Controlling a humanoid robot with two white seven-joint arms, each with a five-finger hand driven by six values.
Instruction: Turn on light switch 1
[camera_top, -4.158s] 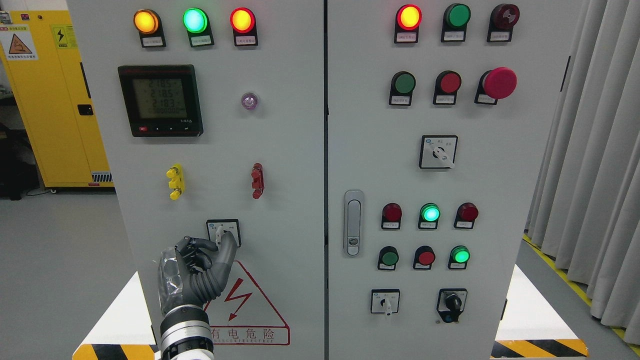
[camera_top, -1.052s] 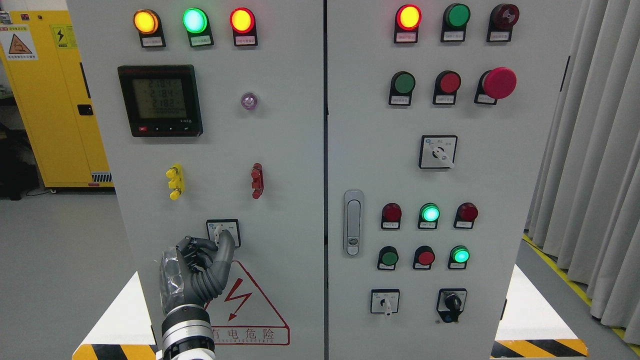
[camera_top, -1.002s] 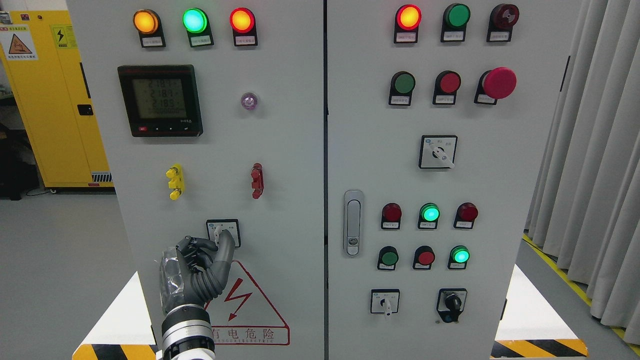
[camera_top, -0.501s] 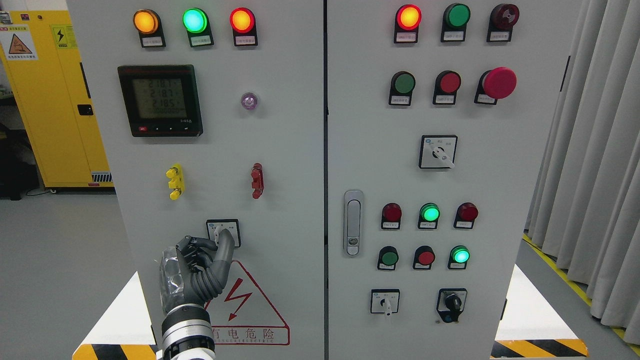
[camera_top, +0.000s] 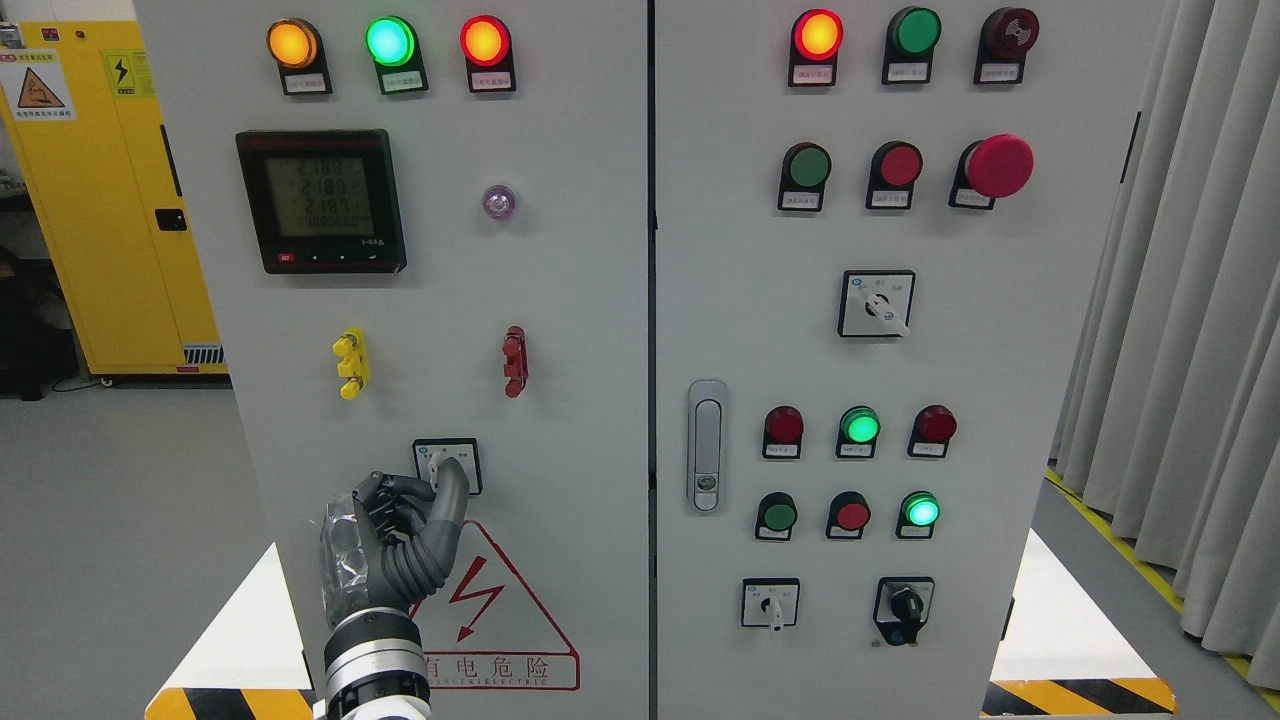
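We see the left hand (camera_top: 395, 530) reaching up from the bottom of the picture, left of the middle. Its arm comes up straight, with a shiny metal ring at the wrist. The hand is dark grey and looks like smooth plastic, with a clear cover on its back. Most of its fingers (camera_top: 385, 500) are curled in, and one long finger (camera_top: 447, 500) points up and touches the small white knob of the switch (camera_top: 447, 465). The hand is pinching or pushing that knob; we cannot tell which.

The switch is a little square with a black edge and a white face. It sits low on the left door (camera_top: 570, 330) of a big grey metal box, just above a red triangle sign (camera_top: 500, 600) with a lightning bolt.

Higher on that door there is a black screen (camera_top: 321, 200) with green numbers, a yellow clip (camera_top: 351, 363), a red clip (camera_top: 515, 361), and three round lights on top: orange (camera_top: 292, 43), green (camera_top: 390, 41) and red (camera_top: 485, 41). They glow.

The right door (camera_top: 1000, 400) has many round buttons, a big red mushroom button (camera_top: 998, 166) and a silver handle (camera_top: 707, 445). A yellow cabinet (camera_top: 110, 200) stands at the far left, and grey curtains (camera_top: 1180, 350) hang at the right.

Since a few seconds ago the hand has hardly moved. Only the pointing finger has slid a tiny bit left on the knob.
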